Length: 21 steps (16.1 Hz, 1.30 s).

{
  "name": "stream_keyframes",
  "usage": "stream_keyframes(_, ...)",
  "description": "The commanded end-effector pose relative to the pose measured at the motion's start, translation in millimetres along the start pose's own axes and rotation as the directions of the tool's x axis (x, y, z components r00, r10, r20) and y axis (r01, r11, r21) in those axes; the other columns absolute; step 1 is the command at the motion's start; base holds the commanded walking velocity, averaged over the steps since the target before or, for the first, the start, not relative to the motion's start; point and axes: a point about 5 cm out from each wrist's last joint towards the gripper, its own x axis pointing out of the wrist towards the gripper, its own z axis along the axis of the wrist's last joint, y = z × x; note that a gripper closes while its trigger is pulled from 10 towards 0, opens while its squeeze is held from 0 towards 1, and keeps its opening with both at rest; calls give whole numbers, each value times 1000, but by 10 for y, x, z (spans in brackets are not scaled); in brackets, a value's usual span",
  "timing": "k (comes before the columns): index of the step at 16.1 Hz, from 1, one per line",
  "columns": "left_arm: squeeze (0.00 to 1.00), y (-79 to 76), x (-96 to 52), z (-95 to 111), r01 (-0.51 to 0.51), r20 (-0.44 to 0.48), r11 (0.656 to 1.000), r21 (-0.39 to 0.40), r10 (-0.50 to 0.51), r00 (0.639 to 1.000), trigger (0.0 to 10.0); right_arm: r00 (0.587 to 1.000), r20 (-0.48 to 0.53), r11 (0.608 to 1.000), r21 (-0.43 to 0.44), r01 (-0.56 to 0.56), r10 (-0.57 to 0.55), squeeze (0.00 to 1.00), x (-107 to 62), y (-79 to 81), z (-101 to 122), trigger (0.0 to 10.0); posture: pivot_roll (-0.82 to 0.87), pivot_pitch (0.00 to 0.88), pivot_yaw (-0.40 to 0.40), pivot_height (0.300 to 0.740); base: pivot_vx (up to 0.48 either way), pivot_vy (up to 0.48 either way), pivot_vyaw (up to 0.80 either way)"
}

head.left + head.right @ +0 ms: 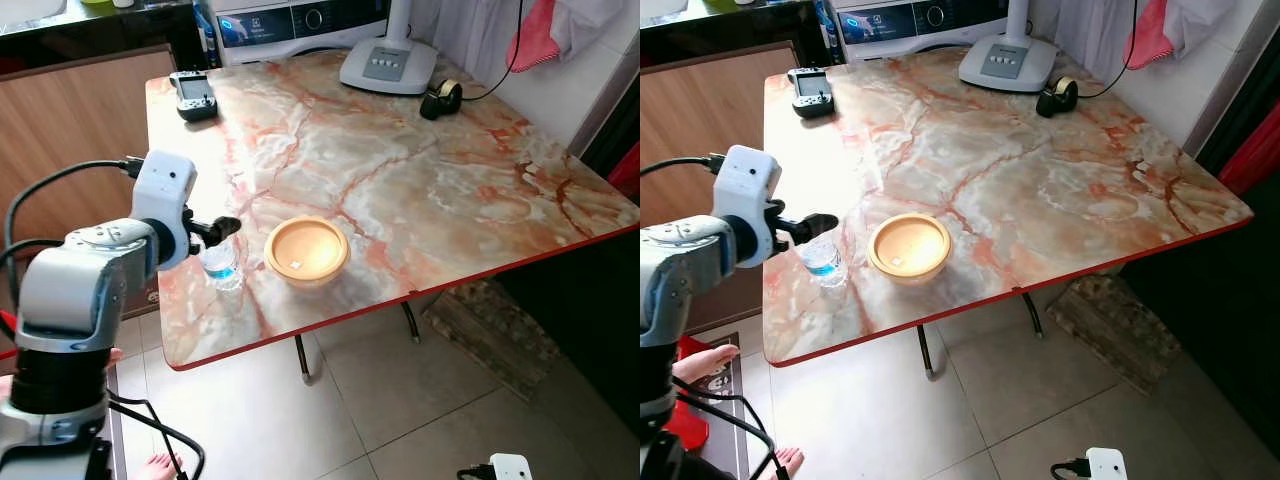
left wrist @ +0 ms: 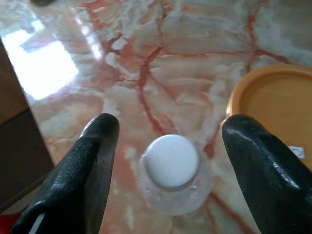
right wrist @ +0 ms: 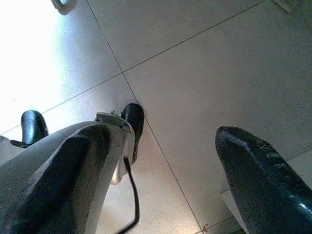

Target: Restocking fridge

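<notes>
A small clear water bottle (image 1: 222,266) with a white cap (image 2: 171,160) stands upright near the front left corner of the marble table (image 1: 400,170). My left gripper (image 1: 222,230) hovers just above it, open, its two black fingers (image 2: 87,170) spread on either side of the cap without touching. An orange bowl (image 1: 306,250) sits right beside the bottle. My right gripper (image 3: 161,165) hangs idle and open over the tiled floor.
On the far side of the table are a game controller (image 1: 194,95), a white lamp base (image 1: 388,66) and a roll of tape (image 1: 441,98). A washing machine (image 1: 290,22) stands behind. A person's bare foot (image 1: 702,362) is on the floor at left.
</notes>
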Motion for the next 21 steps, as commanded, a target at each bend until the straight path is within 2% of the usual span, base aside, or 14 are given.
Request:
stream_keyframes(1, 0, 35, -22, 3, -9, 5, 1000, -21, 9, 1000, 10000, 1000, -24, 1000, 4, 9, -9, 0, -24, -37, -73, 10000, 124, 137, -21, 740, 0, 0, 0)
stream_keyframes(12, 0, 79, -16, -123, -38, -47, 998, -40, 36, 998, 10000, 999, -34, 1000, -19, 1, -2, 0, -24, -38, -72, 10000, 124, 139, -22, 740, 0, 0, 0)
stream_keyframes(13, 0, 81, -15, -127, -39, -48, 998, -47, 36, 998, 6510, 999, -34, 1000, -19, 0, -1, 0, -22, -34, -71, 10000, 121, 141, -23, 740, 0, 0, 0)
stream_keyframes(14, 0, 82, -15, -128, -39, -47, 998, -48, 37, 998, 2353, 999, -33, 1000, -18, 0, 0, 0, -21, -32, -70, 10000, 121, 141, -23, 740, 0, 0, 0)
stream_keyframes(15, 0, 83, -14, -129, -40, -46, 998, -49, 38, 998, 1059, 999, -33, 1000, -18, 0, 0, 0, -21, -32, -69, 10000, 122, 139, -23, 740, 0, 0, 0)
stream_keyframes(16, 0, 84, -12, -131, -41, -47, 998, -50, 38, 998, 0, 999, -33, 1000, -18, 0, -1, 0, -21, -31, -68, 10000, 122, 139, -23, 740, 0, 0, 0)
stream_keyframes(21, 0, 73, -1, -164, -36, -50, 997, -62, 33, 998, 0, 999, -36, 1000, -24, -2, 1, 0, -20, -34, -65, 10000, 121, 139, -25, 740, 0, 0, 0)
